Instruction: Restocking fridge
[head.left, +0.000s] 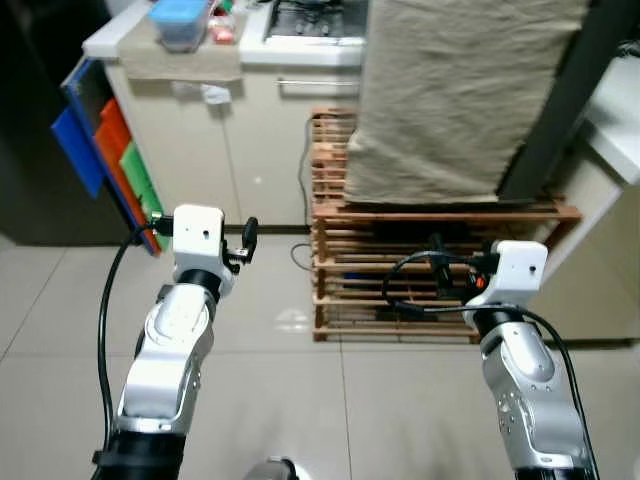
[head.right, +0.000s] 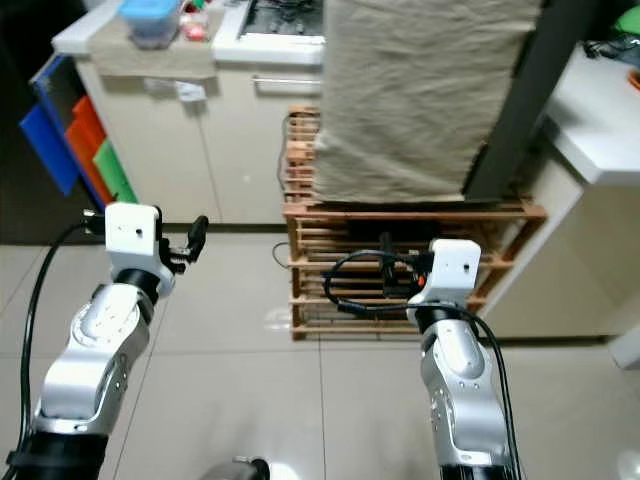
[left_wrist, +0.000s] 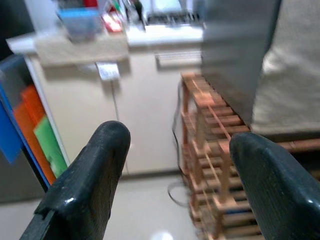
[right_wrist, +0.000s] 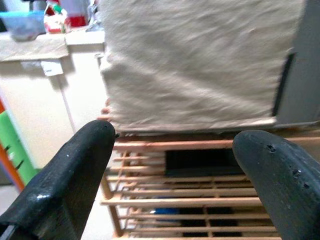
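Note:
My left gripper (head.left: 246, 240) is raised over the tiled floor, in front of a cream cabinet (head.left: 255, 150); in the left wrist view its fingers (left_wrist: 95, 170) stand wide apart with nothing between them. My right gripper (right_wrist: 175, 136) is open too, empty, and faces a wooden slatted rack (head.left: 420, 270) that carries a bulky thing draped in beige cloth (head.left: 455, 90). On the white counter (head.left: 120, 35) at the back left sit a blue lidded container (head.left: 182, 22) and red packets (head.left: 222, 30). A dark tall surface (head.left: 40, 120) stands at the far left; whether it is the fridge I cannot tell.
Blue, orange and green boards (head.left: 110, 150) lean between the dark surface and the cabinet. A black cable (head.left: 300, 190) hangs beside the rack. A white worktop (head.right: 610, 110) juts in on the right, with a dark slanted post (head.left: 560, 110) next to the cloth.

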